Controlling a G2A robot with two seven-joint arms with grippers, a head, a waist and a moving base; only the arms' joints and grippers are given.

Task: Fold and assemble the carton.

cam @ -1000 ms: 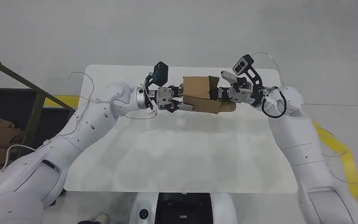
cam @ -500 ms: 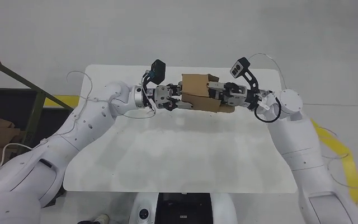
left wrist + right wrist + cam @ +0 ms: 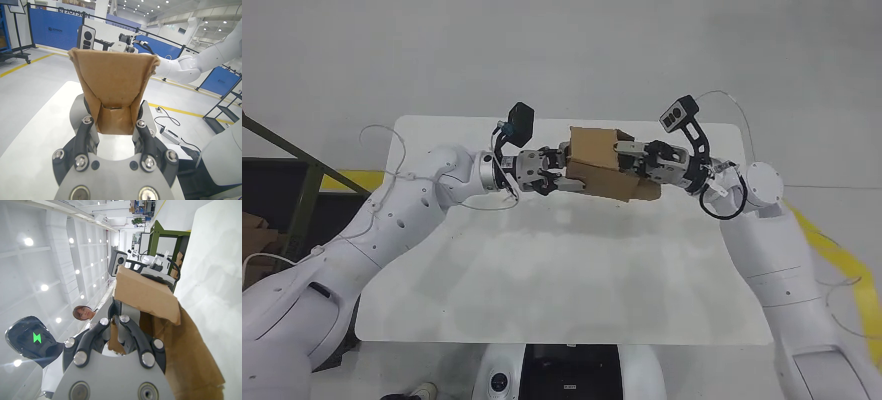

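Brown cardboard carton [image 3: 597, 158], partly folded, flaps loose; raised above the table [image 3: 542, 280], far side

Bright, even light from ceiling lamps [image 3: 28, 241]; wrist views bow at the edges.

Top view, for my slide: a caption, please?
Both arms' jaws grip the brown carton from opposite ends, above the white table.

Plain brown unprinted carton [image 3: 597, 160]; plain white table [image 3: 562, 285]; grey floor [image 3: 542, 50] with yellow lines [image 3: 26, 64]
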